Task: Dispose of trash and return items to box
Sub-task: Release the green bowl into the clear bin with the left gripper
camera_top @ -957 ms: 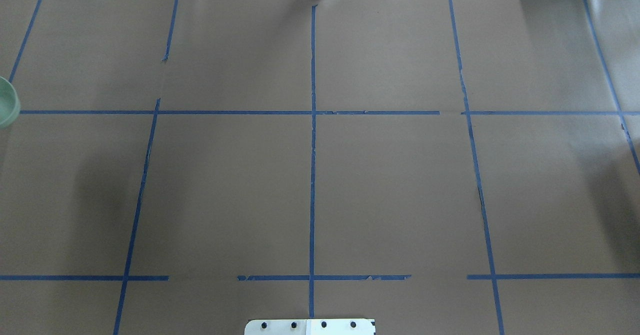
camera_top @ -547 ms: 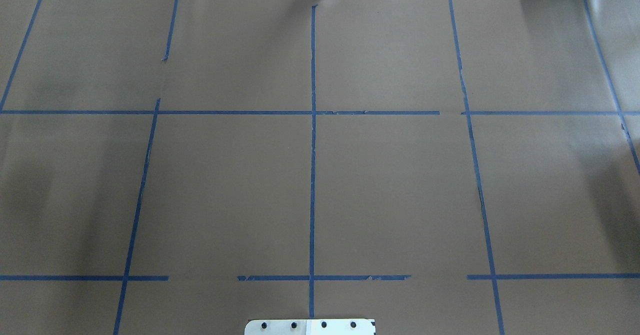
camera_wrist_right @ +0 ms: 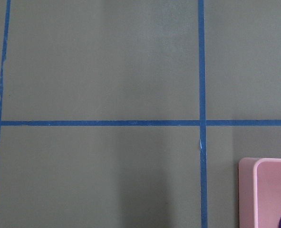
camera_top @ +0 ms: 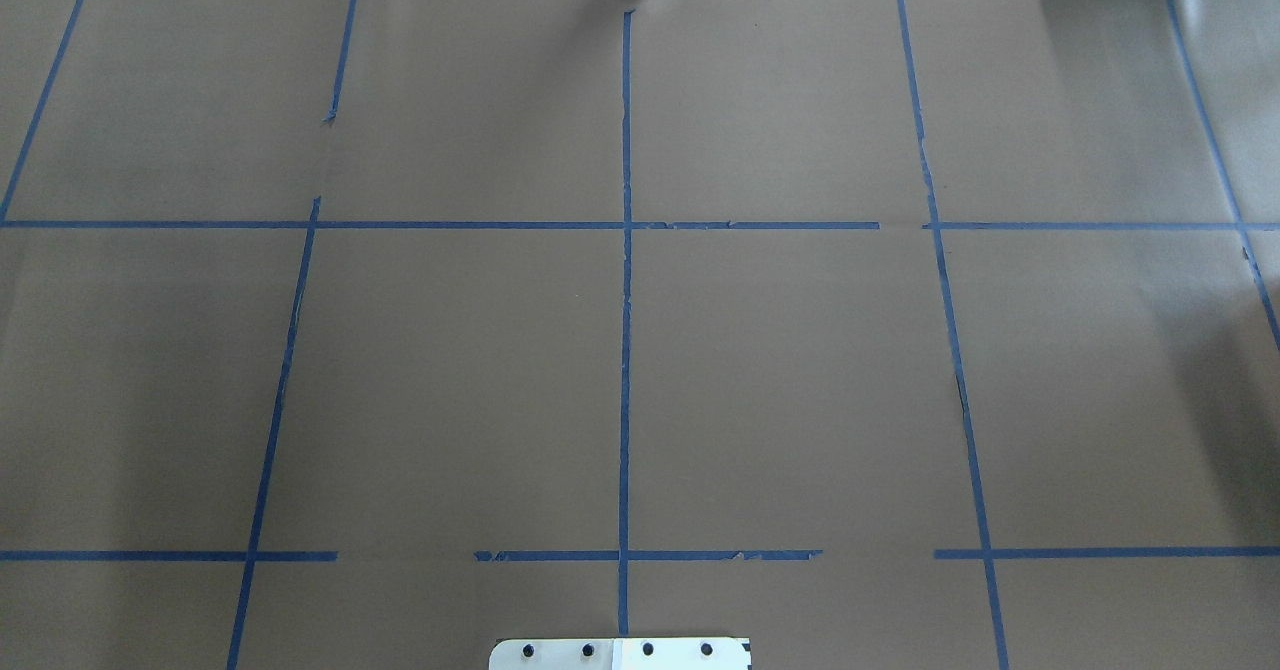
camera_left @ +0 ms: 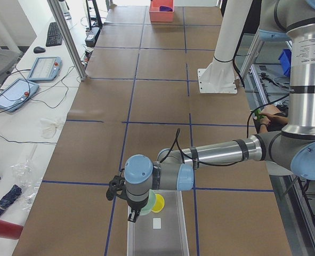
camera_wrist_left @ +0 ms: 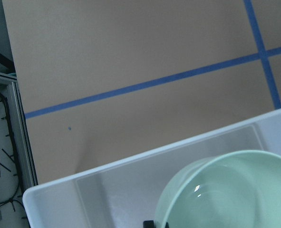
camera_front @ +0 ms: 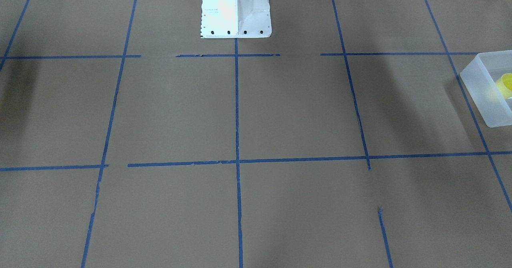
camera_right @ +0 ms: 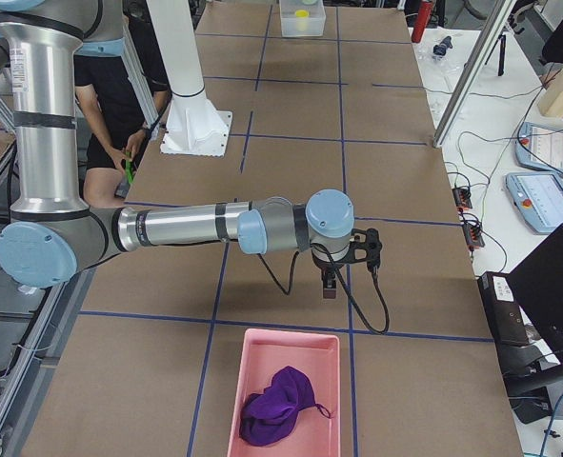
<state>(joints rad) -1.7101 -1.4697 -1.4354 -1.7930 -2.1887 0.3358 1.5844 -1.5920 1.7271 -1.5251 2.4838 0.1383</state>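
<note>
The translucent white box stands at the table's left end and holds the yellow cup. In the exterior left view my left gripper hangs over the box, with a pale green bowl beside the yellow cup. In the left wrist view the bowl fills the lower right above the box, with a dark fingertip at its rim. My right gripper hovers above the table near the pink bin; it is open.
A pink bin with a purple cloth stands at the table's right end; its corner shows in the right wrist view. The robot's white base is at the near middle edge. Tablets and cables lie beyond the far edge.
A second ago the green bowl showed at the overhead view's left edge. It has since gone out of that view to the left.
</note>
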